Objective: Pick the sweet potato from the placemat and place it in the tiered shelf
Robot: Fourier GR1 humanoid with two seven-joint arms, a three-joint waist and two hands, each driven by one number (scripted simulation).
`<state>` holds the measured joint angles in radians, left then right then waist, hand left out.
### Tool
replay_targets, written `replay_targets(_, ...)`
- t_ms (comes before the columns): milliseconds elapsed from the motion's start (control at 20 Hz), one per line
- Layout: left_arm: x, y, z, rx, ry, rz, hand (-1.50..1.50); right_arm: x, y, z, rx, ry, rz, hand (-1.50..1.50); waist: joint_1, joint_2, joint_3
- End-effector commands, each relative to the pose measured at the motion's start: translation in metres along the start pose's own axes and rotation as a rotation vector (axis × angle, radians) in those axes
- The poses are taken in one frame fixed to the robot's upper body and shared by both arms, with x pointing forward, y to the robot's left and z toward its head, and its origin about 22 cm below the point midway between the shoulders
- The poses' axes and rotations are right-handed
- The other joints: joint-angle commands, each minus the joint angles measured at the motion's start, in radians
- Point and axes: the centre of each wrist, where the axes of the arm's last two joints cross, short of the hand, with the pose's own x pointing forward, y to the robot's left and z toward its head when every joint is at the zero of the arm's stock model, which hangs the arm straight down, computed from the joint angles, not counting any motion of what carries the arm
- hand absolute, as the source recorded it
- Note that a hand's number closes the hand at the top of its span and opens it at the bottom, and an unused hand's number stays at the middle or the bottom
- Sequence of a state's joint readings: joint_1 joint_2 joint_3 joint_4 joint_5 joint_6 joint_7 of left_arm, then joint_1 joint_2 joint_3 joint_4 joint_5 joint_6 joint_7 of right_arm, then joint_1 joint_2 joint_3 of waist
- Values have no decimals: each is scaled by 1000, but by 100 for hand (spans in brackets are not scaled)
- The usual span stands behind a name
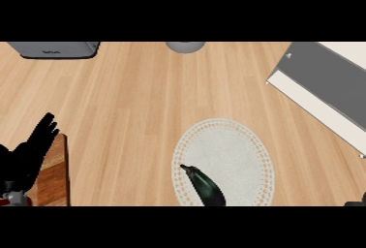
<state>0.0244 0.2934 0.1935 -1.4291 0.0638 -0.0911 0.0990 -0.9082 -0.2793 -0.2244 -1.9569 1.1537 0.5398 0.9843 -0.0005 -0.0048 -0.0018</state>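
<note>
The oval white placemat [229, 155] lies on the wooden counter at lower centre. The sweet potato, dark and eggplant-like, lies on the placemat's near left part, its tip pointing up and left. The tiered shelf [322, 82], grey with white edges, stands at the right, reaching from the upper right corner down the right edge. My left hand [27, 152] rests open at the left edge, fingers up.
A wooden board [55, 177] lies under the left hand at lower left. A grey appliance [57, 49] stands at the back left and a grey round object [186, 46] at the back centre. A dark bit [355, 201] shows at the lower right corner.
</note>
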Motion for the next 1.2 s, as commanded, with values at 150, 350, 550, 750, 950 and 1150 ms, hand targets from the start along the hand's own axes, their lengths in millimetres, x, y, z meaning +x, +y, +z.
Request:
replay_targets(150,0,-12,1,-8,2,24,0,2,-17,-43,22,152,114,150,4,3,1)
replay_targets(350,9,-15,-2,-15,-9,16,0,-4,1,-51,-1,186,176,150,4,4,1)
replay_targets(550,-4,2,-10,-3,0,12,0,-31,-12,-84,-5,198,227,150,-2,6,1)
replay_targets(750,7,-5,-2,-15,-15,-2,0,-41,7,-99,-21,213,200,150,6,5,2)
replay_targets(950,0,2,5,-18,-2,1,0,-61,49,-108,-20,241,157,150,16,8,2)
replay_targets(1150,4,-15,-1,-3,2,10,0,-81,56,-126,4,273,149,150,10,7,2)
